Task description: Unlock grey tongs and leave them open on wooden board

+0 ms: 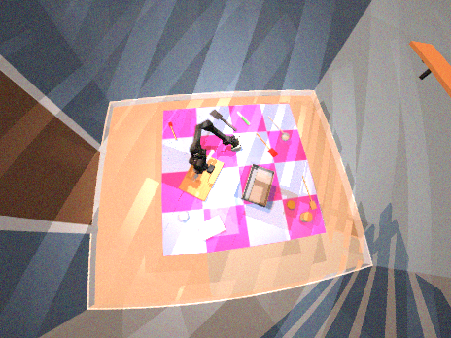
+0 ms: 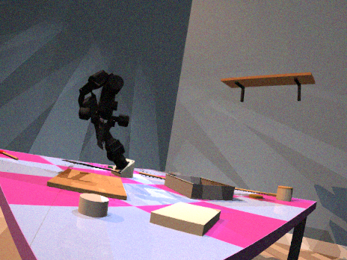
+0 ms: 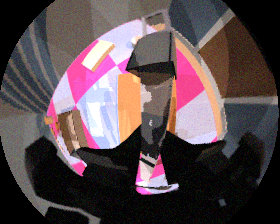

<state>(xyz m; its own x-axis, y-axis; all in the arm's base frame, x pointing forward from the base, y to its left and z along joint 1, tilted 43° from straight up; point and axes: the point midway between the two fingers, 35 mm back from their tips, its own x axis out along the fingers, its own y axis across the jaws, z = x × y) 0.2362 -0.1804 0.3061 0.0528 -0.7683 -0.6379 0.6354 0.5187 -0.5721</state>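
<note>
The grey tongs (image 2: 100,143) (image 3: 154,95) are off the roasting tin. They hang below the fingers, tips roughly downward in the exterior view; in the wrist view they run up from the fingers. Whether their arms are apart is too unclear to tell. My gripper (image 2: 100,123) (image 3: 148,126) is shut on them, above the wooden board (image 1: 204,193) (image 2: 86,183) (image 3: 128,110). The board lies flat, partly hidden by the arm from the top view. The roasting tin (image 1: 263,180) (image 2: 181,187) (image 3: 67,132) stands empty to the right of the board in the top view.
A cream block (image 1: 212,228) (image 2: 185,215) (image 3: 98,55) and a grey cylinder (image 1: 183,216) (image 2: 93,205) stand on the board's near side. A dark spatula (image 1: 216,115) and a red-headed utensil (image 1: 273,152) lie beyond. Round orange items (image 1: 306,217) stand right of the tin.
</note>
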